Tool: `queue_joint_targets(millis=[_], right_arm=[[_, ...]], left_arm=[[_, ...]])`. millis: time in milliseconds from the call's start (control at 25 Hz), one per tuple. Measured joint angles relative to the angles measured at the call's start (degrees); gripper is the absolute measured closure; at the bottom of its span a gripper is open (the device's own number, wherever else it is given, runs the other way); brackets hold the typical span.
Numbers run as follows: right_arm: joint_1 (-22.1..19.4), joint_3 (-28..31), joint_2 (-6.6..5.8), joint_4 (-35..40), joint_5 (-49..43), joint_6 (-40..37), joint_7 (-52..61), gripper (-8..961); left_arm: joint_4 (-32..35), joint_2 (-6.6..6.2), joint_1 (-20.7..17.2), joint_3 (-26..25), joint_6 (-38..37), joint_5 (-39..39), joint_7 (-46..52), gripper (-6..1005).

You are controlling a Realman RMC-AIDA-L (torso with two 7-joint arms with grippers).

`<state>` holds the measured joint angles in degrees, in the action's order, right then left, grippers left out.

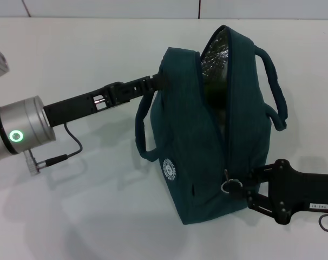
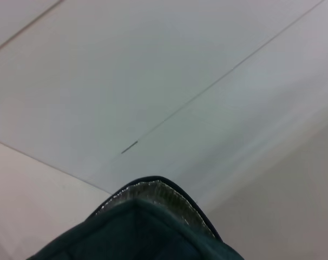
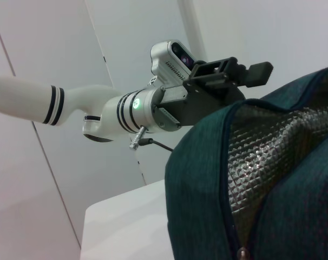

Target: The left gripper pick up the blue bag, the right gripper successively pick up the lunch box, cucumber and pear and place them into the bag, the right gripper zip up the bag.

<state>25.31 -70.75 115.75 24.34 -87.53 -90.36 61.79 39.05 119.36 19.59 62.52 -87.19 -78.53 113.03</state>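
Here the bench (image 1: 72,216) carries one large thing, the blue bag (image 1: 202,141), which stands between the two hands with its mouth partly open and silver foil lining showing at the far end. The lunch box, cucumber and pear are not visible anywhere; they are probably inside already, though the frames cannot confirm it.

The bag looks soft and slack, its fabric likely to fold and drag along rather than resist a pull, so it needs holding at one end while the zip is drawn from the other. The left hand (image 1: 159,80) is part open at the bag's rim at the far upper corner, keeping that end propped up.

The right hand (image 1: 249,190) sits at the bag's near lower end, its fingertips pinched on the ring-pull zipper (image 1: 229,185). That small ring seems the right place to grip, being stiff and easy to hook.

The bench is bare to the left hand's side, and the zip's line toward the left hand looks unobstructed, bar the loop handles (image 1: 275,92) hanging alongside.
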Motion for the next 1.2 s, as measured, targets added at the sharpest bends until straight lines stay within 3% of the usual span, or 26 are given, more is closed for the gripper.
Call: queue_joint_targets(millis=[440, 1200], right_arm=[[0.18, -0.81, 0.1, 0.0, 0.08, 1.9, -0.23, 933], [-0.62, 0.01, -0.33, 0.71, 2.77, -7.75, -4.78, 936]], left_arm=[[-0.12, 0.08, -0.17, -1.13, -1.4, 0.13, 0.0, 445], [-0.11, 0.0, -0.6, -2.45, -1.67, 0.15, -0.09, 445]])
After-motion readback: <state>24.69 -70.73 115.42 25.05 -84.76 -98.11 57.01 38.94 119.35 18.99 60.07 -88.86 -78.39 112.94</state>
